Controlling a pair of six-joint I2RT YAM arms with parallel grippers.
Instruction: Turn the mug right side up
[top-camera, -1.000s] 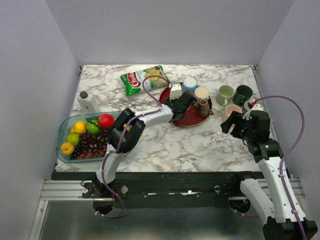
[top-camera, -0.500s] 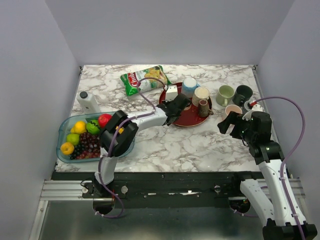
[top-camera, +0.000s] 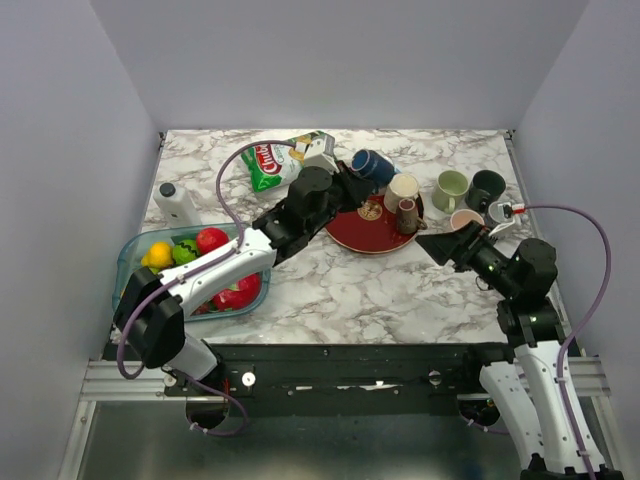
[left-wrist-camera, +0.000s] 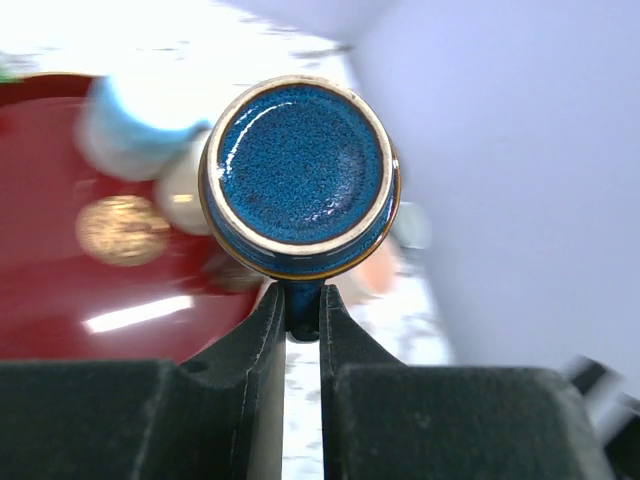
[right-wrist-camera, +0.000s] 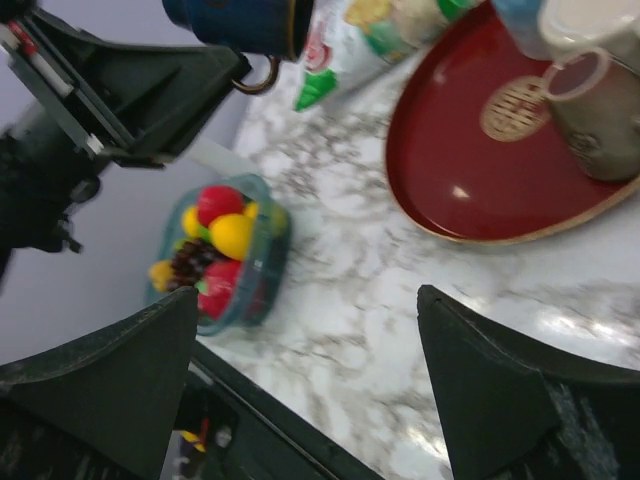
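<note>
A dark blue mug (top-camera: 372, 165) hangs in the air above the back edge of the red plate (top-camera: 362, 232), lying on its side. My left gripper (top-camera: 350, 178) is shut on its handle. In the left wrist view the mug's base (left-wrist-camera: 300, 165) faces the camera and the handle sits pinched between the fingers (left-wrist-camera: 302, 298). The right wrist view shows the mug (right-wrist-camera: 245, 22) at the top left, its mouth facing right. My right gripper (top-camera: 432, 243) is open and empty over the marble right of the plate (right-wrist-camera: 308, 295).
A cream mug (top-camera: 403, 188) and a brown cup (top-camera: 408, 213) stand on the plate. Green (top-camera: 450, 187), dark (top-camera: 487, 187) and pink (top-camera: 466, 220) mugs stand right of it. A chips bag (top-camera: 272, 160), a white bottle (top-camera: 178, 203) and a fruit tray (top-camera: 130, 262) are on the left.
My left gripper has lifted the blue mug off the plate and carried it up and back. My right gripper has tilted towards the plate.
</note>
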